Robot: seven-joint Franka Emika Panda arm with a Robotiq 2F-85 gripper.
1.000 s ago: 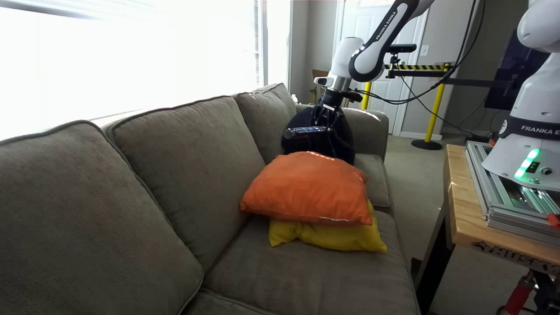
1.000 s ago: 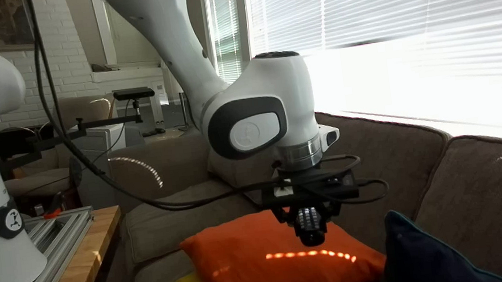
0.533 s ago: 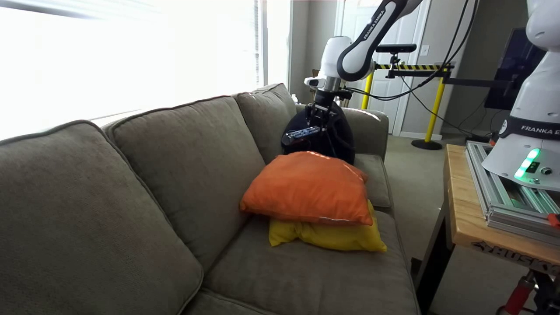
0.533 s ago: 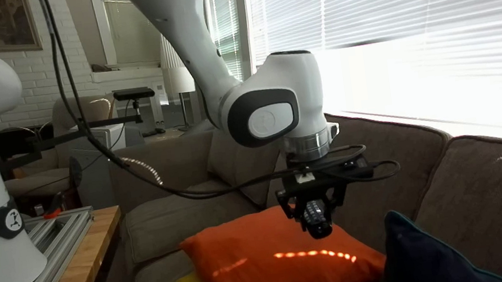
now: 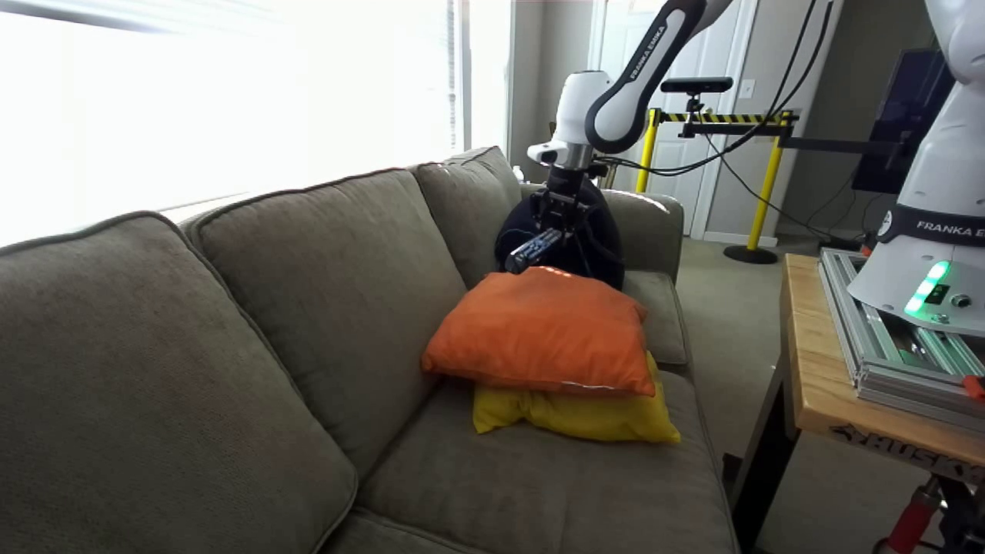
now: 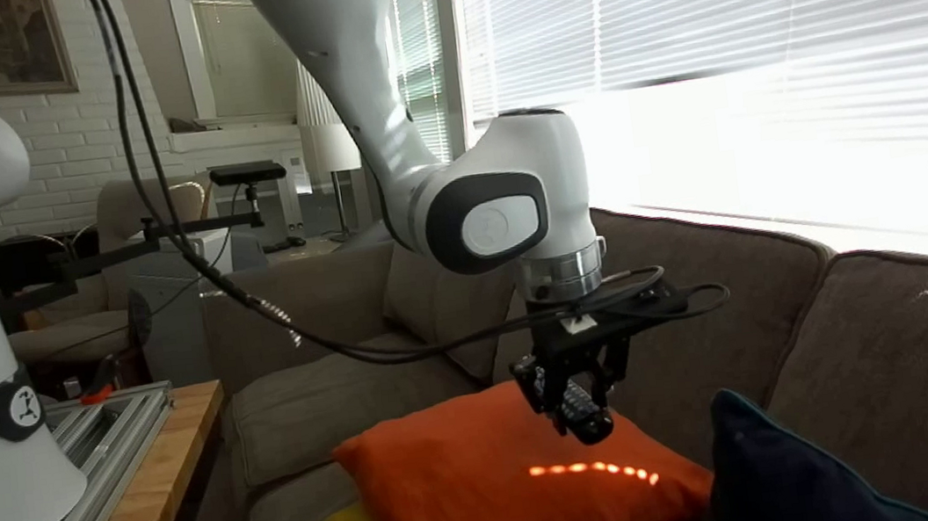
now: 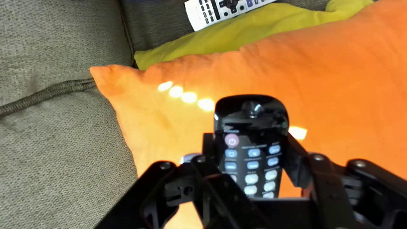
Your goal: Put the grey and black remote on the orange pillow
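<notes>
The black remote with a grey middle and pale buttons is in my gripper, in both exterior views [image 5: 532, 251] [image 6: 577, 406] and in the wrist view [image 7: 251, 119]. My gripper [image 5: 560, 231] is shut on it; the fingers hold its sides in the wrist view [image 7: 249, 152]. The remote tilts, its free end pointing down. The puffy orange pillow [image 5: 539, 331] lies on the sofa. It also shows in an exterior view [image 6: 473, 481] and fills much of the wrist view [image 7: 334, 82] below the remote. The remote appears above the pillow's far part; the exact gap cannot be told.
A yellow pillow [image 5: 577, 412] lies under the orange one. A silver-white remote [image 7: 206, 14] lies on the sofa beside the yellow pillow. A dark blue pillow [image 6: 796, 476] stands near the orange pillow. The sofa back [image 5: 331, 300] runs along the window side.
My gripper has moved only a little, carrying the remote. It has turned, and the remote has gone from nearly level to tilted with its free end down. The pillows have not moved.
</notes>
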